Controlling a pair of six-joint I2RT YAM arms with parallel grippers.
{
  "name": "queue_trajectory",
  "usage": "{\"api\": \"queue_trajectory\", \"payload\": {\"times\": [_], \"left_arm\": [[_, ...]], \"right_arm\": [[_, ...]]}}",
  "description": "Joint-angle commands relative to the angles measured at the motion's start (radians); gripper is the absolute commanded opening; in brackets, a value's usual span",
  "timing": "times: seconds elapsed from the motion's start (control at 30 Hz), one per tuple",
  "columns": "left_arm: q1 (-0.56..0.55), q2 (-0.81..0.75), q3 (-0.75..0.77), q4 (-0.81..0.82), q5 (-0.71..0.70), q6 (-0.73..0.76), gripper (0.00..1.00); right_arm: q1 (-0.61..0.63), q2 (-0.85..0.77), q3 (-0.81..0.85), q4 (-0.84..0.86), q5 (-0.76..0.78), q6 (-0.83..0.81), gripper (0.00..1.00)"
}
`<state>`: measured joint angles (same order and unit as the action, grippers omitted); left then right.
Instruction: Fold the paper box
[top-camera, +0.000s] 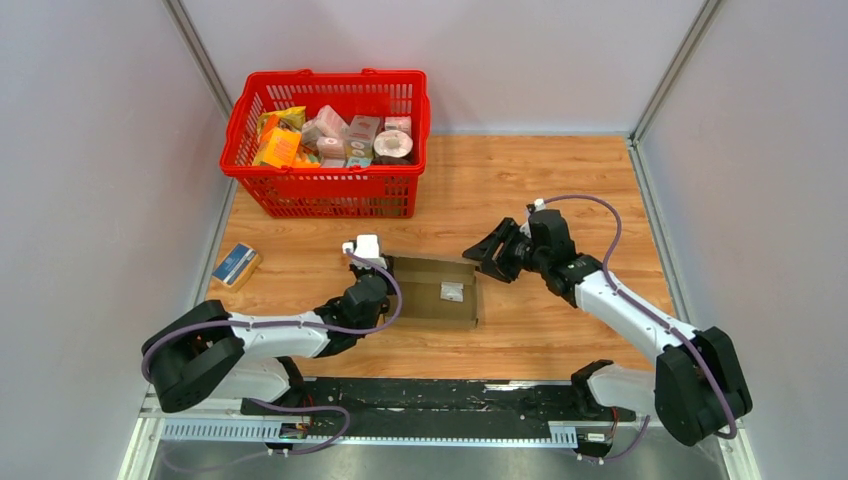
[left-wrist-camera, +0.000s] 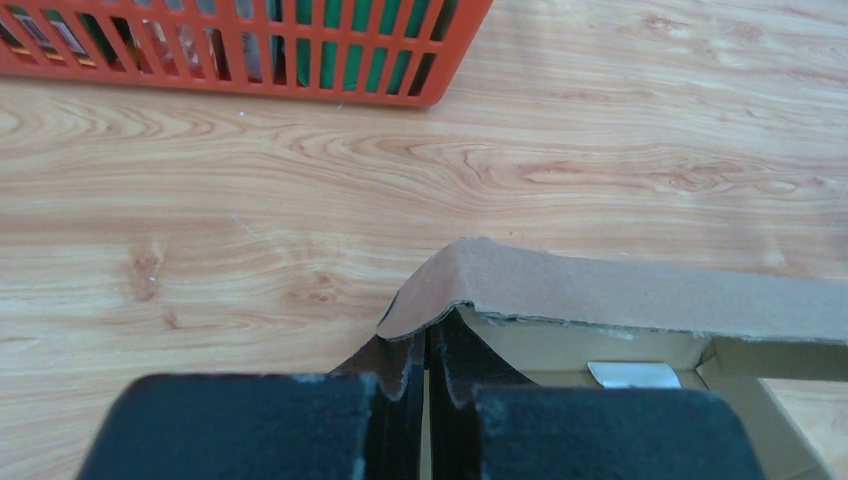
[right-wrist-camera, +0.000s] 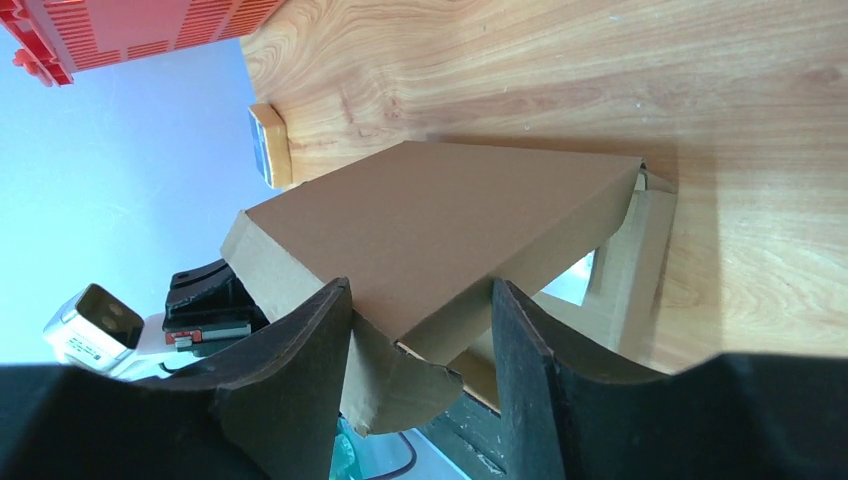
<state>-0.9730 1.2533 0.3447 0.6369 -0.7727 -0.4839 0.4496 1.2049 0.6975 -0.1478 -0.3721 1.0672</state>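
We log paper box (top-camera: 435, 290): left end effector (left-wrist-camera: 428, 348) pinching its corner, right end effector (right-wrist-camera: 420, 297) astride a flap, grip unclear; opposed pulling risks tearing.

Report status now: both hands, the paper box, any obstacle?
Left hand shut on paper box corner. Right hand open, astride its right end. Box partly folded. Red basket well clear.

Basket (top-camera: 330, 190): goods (top-camera: 335, 140) inside too small to name from above; top edge crops it in the left wrist view.
Box (top-camera: 435, 295): left end hidden under the left gripper (left-wrist-camera: 428, 350) from above.
Sticker (top-camera: 452, 291): print too small to read.
Packet (right-wrist-camera: 268, 145): partly behind the box in the right wrist view.
Right gripper (right-wrist-camera: 420, 335): possibly touching the box; unclear.
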Motion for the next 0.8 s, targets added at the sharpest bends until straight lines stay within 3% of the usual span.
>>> {"api": "queue_trajectory", "payload": {"times": [0.0,0.2,0.33,0.37,0.43,0.57,0.73,0.77], "left_arm": [[-0.018,0.041,-0.001,0.070,0.056,-0.113,0.00],[-0.033,0.002,-0.045,0.073,0.055,-0.124,0.12],[-0.039,-0.102,-0.107,0.054,0.082,-0.146,0.25],[-0.041,-0.123,-0.116,0.026,0.088,-0.156,0.35],[-0.043,-0.194,-0.137,-0.020,0.116,-0.188,0.42],[-0.043,-0.363,-0.157,-0.228,0.188,-0.242,0.55],[-0.043,-0.686,-0.162,-0.538,0.294,-0.349,0.57],[-0.043,-0.734,-0.159,-0.662,0.305,-0.364,0.57]], "right_arm": [[0.035,-0.047,-0.048,0.122,0.012,0.033,0.50],[0.069,-0.097,-0.099,0.136,0.061,-0.004,0.48],[0.083,-0.145,-0.136,0.139,0.096,-0.033,0.48],[0.084,-0.149,-0.148,0.139,0.099,-0.038,0.48],[0.090,-0.160,-0.161,0.139,0.107,-0.056,0.48],[0.129,-0.192,-0.181,0.136,0.156,-0.091,0.48],[0.155,-0.206,-0.197,0.137,0.186,-0.119,0.47],[0.156,-0.205,-0.202,0.137,0.188,-0.124,0.47]]}}
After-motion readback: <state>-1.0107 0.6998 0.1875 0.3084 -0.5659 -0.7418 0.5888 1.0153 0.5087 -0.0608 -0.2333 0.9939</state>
